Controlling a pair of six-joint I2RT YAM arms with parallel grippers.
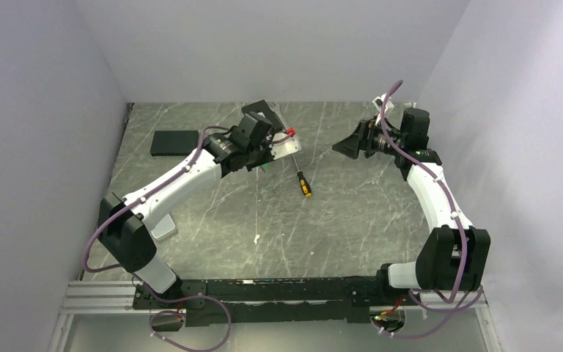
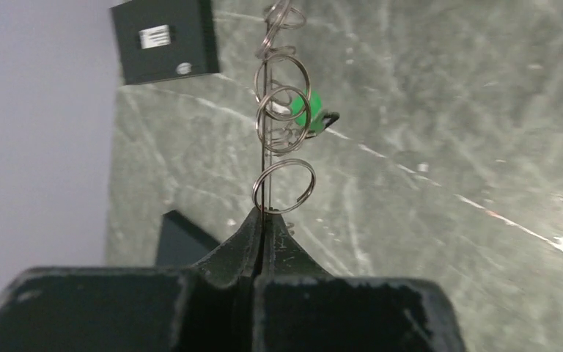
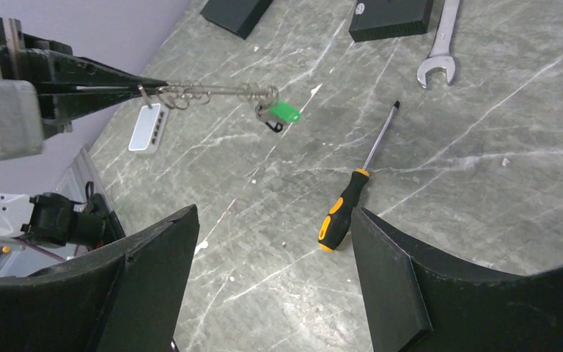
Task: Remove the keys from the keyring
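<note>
Item: keyring [image 3: 212, 89], aloft, pinched in the closed left end effector [image 2: 262, 220]; keys [image 3: 179, 95] and green tag [image 3: 286, 111] threaded on. The right end effector [image 3: 273, 220], at 3 o'clock, gapes empty. No removal evident.

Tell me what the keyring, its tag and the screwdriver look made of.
Keyring: thin silvery wire that glints, so probably steel.
Tag: bright green and glossy, probably plastic.
Screwdriver: dull grey metal shaft; yellow-and-black handle, likely plastic or rubber.
</note>
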